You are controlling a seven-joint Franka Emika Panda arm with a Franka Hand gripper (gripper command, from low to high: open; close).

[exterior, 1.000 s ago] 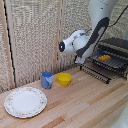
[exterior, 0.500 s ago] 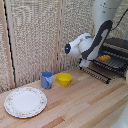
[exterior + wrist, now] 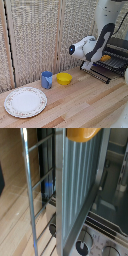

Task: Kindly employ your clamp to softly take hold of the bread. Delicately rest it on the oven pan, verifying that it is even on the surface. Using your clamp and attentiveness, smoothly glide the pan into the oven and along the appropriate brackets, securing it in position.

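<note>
The bread (image 3: 105,58), a small orange-brown block, lies on the oven pan (image 3: 101,70), which sticks out of the front of the dark oven (image 3: 117,47) at the exterior view's right. My clamp (image 3: 88,65) hangs under the white wrist at the pan's front edge. Its fingers are too small and dark to tell open from shut, or whether they touch the pan. In the wrist view the bread (image 3: 82,133) sits at the far end of the ridged pan (image 3: 80,183), with wire bars (image 3: 37,183) beside it. The clamp's fingers do not show there.
A blue cup (image 3: 47,79) and a yellow bowl (image 3: 64,78) stand on the wooden table near the woven screen. A white floral plate (image 3: 25,101) lies toward the exterior view's left. Oven knobs (image 3: 80,246) show close to the wrist camera.
The wrist and clamp have moved steadily toward the exterior view's right, closer to the oven and pan. The bread stays on the pan.
</note>
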